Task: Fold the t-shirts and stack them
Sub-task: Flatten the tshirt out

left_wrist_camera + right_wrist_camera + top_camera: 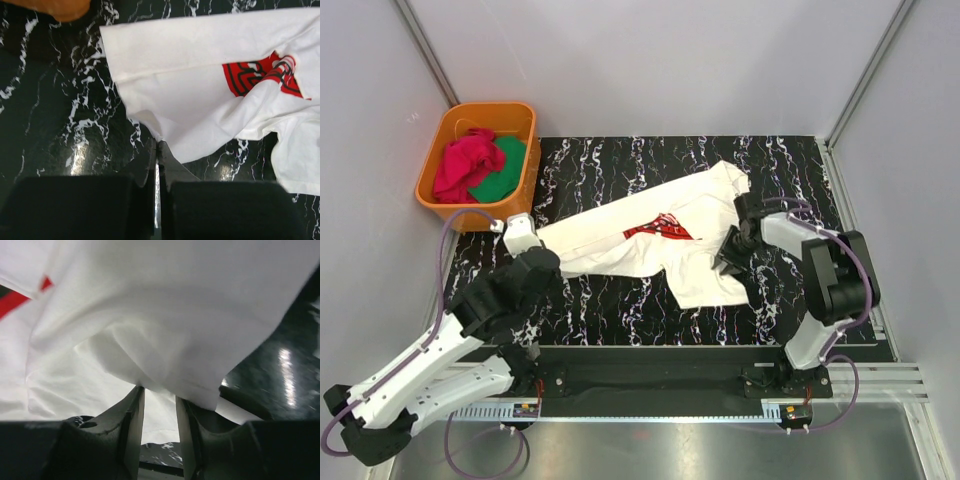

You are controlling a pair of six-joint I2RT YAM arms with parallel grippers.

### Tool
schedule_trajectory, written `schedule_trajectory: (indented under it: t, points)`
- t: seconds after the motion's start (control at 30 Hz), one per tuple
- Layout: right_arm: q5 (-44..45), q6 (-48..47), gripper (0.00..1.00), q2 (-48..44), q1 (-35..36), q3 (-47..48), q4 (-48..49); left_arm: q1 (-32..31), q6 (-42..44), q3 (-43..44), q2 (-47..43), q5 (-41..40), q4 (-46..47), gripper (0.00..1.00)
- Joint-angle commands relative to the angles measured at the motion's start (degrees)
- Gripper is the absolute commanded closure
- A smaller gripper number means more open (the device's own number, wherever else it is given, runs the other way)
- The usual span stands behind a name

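A cream-white t-shirt (610, 228) lies spread slantwise on the black marbled mat, its red-and-black print (660, 228) facing up. My left gripper (550, 250) is at the shirt's left end. In the left wrist view, the left gripper (157, 145) is shut on a corner of the shirt (190, 100). My right gripper (725, 262) is at the shirt's right part. Its jaws stand apart in the right wrist view (160, 390), and a fold of the shirt (175, 315) drapes over their tips. A crumpled red t-shirt (465, 165) sits in the tub.
An orange plastic tub (430, 188) stands at the back left, on the corner of the mat (620, 300), with a green cloth (500, 170) beside the red one. White walls close in the left, back and right. The arm bases are on a rail at the near edge.
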Motion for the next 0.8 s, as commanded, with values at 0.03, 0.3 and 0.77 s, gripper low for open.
schedule_trajectory:
  t: [0.03,0.3,0.77]
  points:
    - [-3.7,1.1,0.61,9.7,4.6,11.5,6.0,0.4,4.8,5.8,0.1,-10.0,-0.8,1.00]
    - [10.4,-6.1,0.43,1.5,4.5,16.0,-8.7,0.6,8.8,6.9,1.0,-9.2,2.5,1.00]
    - [7.8,-5.1,0.46,-10.0,-3.9,-6.0,-4.7,0.7,11.2,4.2,2.5,-2.6,7.5,1.00]
